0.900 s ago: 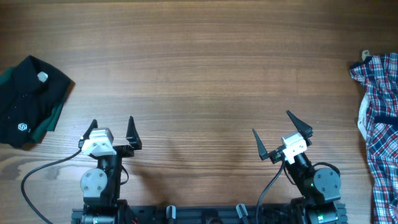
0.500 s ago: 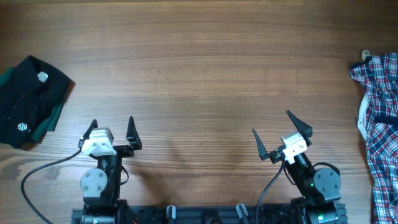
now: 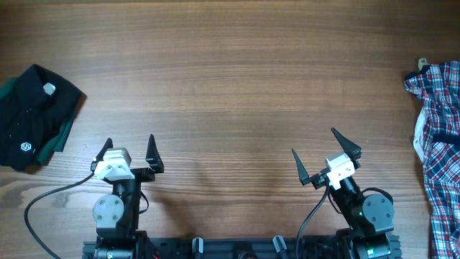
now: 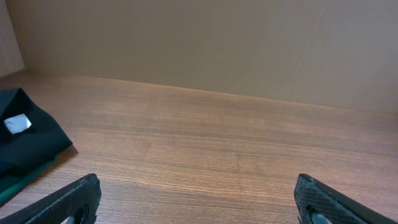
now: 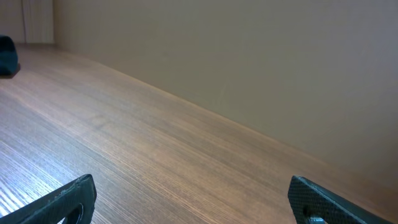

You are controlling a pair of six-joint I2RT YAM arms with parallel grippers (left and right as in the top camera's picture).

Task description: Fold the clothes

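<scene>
- L tool point(image 3: 129, 141): fingers point(image 3: 152, 150) spread wide apart, nothing btw them. It sits well above the wood near the front edge, pointing away from the base.
- R tool point(image 3: 313, 142): also spread wide and holding nothing. It's turned a bit toward the left and is well apart from L tool.
- black shirt point(image 3: 32, 115): a rumpled heap at the far left of the surface, ahead and left of L tool, near but not touching.
  - It has a white tag point(image 3: 49, 88) near the top and a small white logo point(image 3: 26, 147) lower down.
  - A green edge point(image 3: 63, 137) shows on the side toward the tool.
  - In the L wrist view it lies at the left edge, beyond the left finger.
- plaid shirt point(image 3: 438, 144): red/white/blue, crumpled along the far right edge and partly cut off by the frame. It's off to the right of R tool, well apart.
- surface point(image 3: 230, 72): brown wood w/ the grain running left-right. Only wood shows btw each tool and its nearer shirt.
- wall point(image 4: 199, 43): plain beige, rising at the far edge of the surface in both wrist views.
- cable point(image 3: 50, 198): black, curving from the L arm's base over the front-left corner of the surface. It lies below the black shirt, not touching it.
- dark blob point(image 5: 6, 55): at the far left edge of the R wrist view, too small to tell what it is.
</scene>
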